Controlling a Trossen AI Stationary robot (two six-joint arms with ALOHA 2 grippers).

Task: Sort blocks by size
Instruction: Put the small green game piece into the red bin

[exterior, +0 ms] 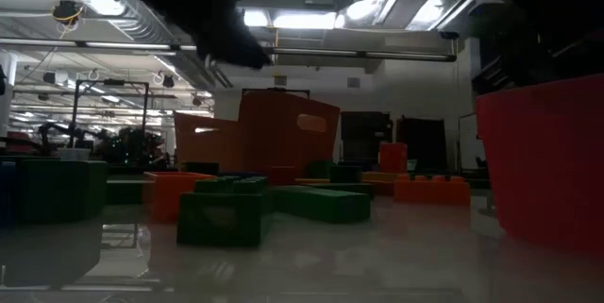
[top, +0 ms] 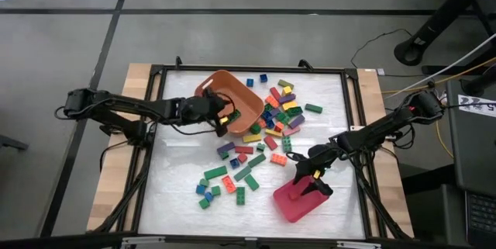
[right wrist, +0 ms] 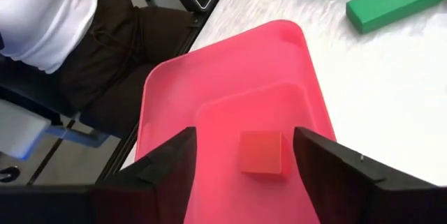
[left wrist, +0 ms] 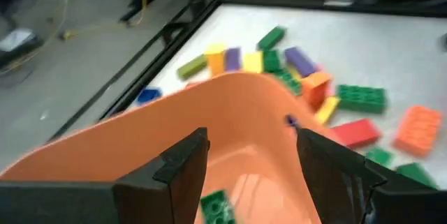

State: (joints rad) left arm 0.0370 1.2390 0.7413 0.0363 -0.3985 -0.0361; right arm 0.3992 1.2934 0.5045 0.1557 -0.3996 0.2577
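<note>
Many coloured blocks (top: 273, 117) lie scattered over the white table, with several green long ones (top: 232, 175) nearer the front. My left gripper (left wrist: 251, 140) hangs open over the orange tub (left wrist: 237, 112), in which a green block (left wrist: 216, 206) lies. My right gripper (right wrist: 244, 139) stands open just above the pink tray (right wrist: 230, 77). A small red square block (right wrist: 262, 152) rests flat on the tray's floor between its fingers, apart from both. In the high view the left gripper (top: 225, 115) is at the tub's near rim and the right gripper (top: 314, 183) over the tray (top: 298, 201).
A black rail frame (top: 155, 125) runs round the white work surface. Two green long blocks (right wrist: 391, 4) lie just beyond the tray. A person in a white top (right wrist: 42, 21) sits close by the table's edge near the tray. Cables (top: 434, 70) trail at the right.
</note>
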